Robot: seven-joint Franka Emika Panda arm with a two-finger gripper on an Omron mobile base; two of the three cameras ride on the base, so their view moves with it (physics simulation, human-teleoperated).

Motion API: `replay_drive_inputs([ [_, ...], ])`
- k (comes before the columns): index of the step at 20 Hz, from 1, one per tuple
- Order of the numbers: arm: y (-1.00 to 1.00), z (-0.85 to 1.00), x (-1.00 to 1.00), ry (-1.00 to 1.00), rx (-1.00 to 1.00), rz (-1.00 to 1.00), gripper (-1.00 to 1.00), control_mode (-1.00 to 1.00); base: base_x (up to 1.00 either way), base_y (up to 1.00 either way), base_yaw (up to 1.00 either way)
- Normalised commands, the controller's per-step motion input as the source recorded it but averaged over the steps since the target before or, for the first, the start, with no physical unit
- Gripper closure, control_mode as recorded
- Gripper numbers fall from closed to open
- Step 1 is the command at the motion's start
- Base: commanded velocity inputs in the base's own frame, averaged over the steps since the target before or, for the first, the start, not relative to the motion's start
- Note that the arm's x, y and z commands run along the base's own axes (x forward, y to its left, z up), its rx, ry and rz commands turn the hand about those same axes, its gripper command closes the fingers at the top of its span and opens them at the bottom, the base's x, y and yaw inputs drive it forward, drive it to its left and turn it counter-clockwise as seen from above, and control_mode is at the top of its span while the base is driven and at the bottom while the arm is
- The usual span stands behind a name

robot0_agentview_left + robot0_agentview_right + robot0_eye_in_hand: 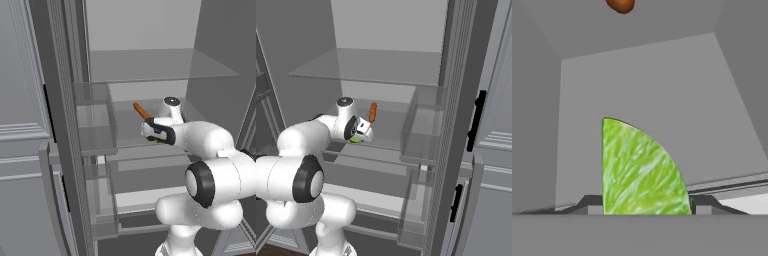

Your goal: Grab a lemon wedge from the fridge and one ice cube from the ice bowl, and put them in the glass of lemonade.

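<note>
The arm reaches into the open fridge (150, 65), and the gripper (646, 202) is closed on the lemon wedge (639, 167): in the hand view the yellow-green wedge stands between the two finger tips, its flat edge on one side and its curved edge on the other. From the right base view a sliver of the lemon wedge (355, 140) shows under the hand, over the middle glass shelf (391, 131) towards its front edge. The orange carrot-like stick (141, 110) lies farther back on that same shelf, apart from the hand. So the first pick looks to be made, though the wedge is not yet out of the fridge. Left, as I judge it: draw the wedge out, carry it to the glass of lemonade, drop it in, then fetch one ice cube from the ice bowl and add that too.
</note>
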Motion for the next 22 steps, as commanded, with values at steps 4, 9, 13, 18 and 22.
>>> replay_drive_inputs([
  [4,-0.06,0.69,-0.94,0.0,0.0,0.0,1.0,-1.0,0.0,0.0,0.0],
  [9,-0.21,0.86,-1.0,0.0,0.0,0.0,1.0,-1.0,0.0,0.0,0.0],
  [13,-0.03,0.98,-0.99,0.0,0.0,0.0,1.0,-1.0,0.0,0.0,0.0],
  [18,0.0,1.0,-0.96,0.03,-0.05,0.04,1.0,-1.0,0.0,0.0,0.0],
  [22,0.0,0.62,-0.93,-0.01,-0.01,0.03,1.0,-1.0,0.0,0.0,0.0],
])
